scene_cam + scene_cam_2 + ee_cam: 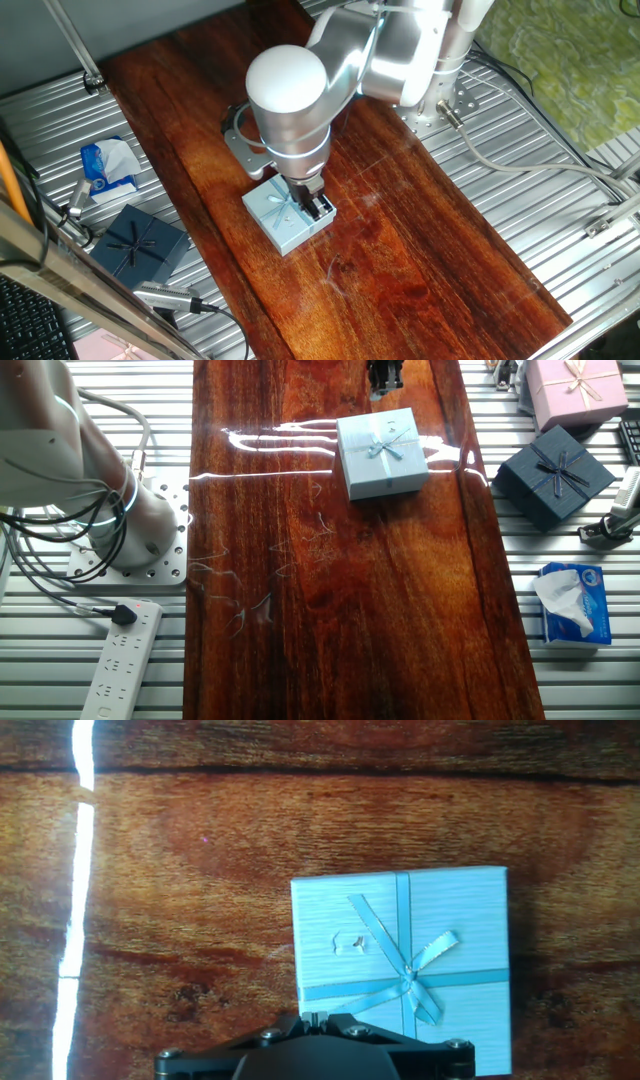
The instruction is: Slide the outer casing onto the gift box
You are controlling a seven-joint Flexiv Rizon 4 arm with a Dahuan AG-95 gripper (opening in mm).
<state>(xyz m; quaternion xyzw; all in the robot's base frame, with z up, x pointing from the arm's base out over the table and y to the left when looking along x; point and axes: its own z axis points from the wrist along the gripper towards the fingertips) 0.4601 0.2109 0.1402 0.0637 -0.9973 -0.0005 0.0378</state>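
Observation:
The outer casing (285, 215) is a light blue square sleeve with a pale ribbon bow, lying flat on the dark wooden board. It also shows in the other fixed view (383, 452) and in the hand view (405, 960). No drawer tray sticks out of it on any visible side; the gift box is hidden or out of view. My gripper (318, 207) hangs at the casing's edge, its two fingers pressed together and holding nothing. In the hand view the fingertips (316, 1017) sit over the casing's near left corner. They do not touch it.
A dark navy bow-topped box (140, 245) (553, 473) sits on the slatted metal beside the board (330, 610). A pink box (578, 388), a tissue pack (572, 603) and a power strip (120, 660) lie off the board. The arm's base (130, 530) stands on the metal.

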